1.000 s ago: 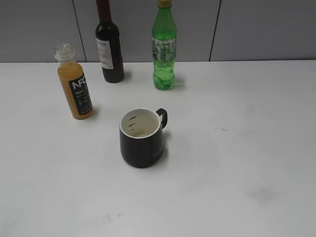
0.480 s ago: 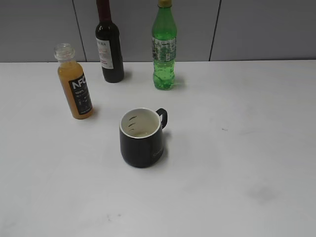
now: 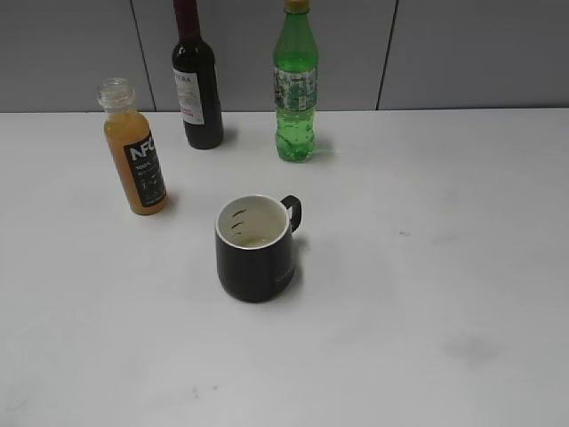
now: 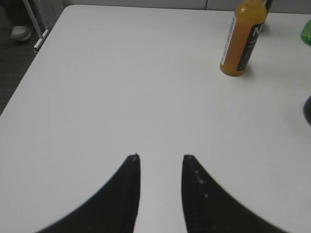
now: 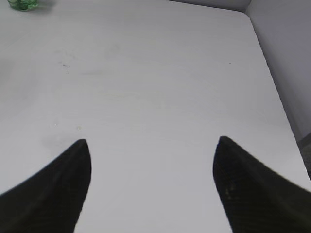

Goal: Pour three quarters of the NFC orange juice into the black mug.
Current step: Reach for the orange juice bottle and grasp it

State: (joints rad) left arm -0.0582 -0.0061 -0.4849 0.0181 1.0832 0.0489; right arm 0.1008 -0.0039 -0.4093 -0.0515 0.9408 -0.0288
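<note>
The NFC orange juice bottle (image 3: 134,151) stands upright and uncapped at the table's left; it also shows in the left wrist view (image 4: 242,39) at the upper right. The black mug (image 3: 255,249) with its white inside stands mid-table, handle to the back right; only its dark edge (image 4: 307,109) shows in the left wrist view. My left gripper (image 4: 161,157) is open and empty above bare table, well short of the bottle. My right gripper (image 5: 153,141) is wide open and empty over the right side of the table. Neither gripper shows in the exterior view.
A dark wine bottle (image 3: 196,80) and a green soda bottle (image 3: 295,84) stand at the back near the grey wall. The table's left edge (image 4: 29,63) drops to the floor. Its right edge and rounded corner (image 5: 272,73) are near the right gripper.
</note>
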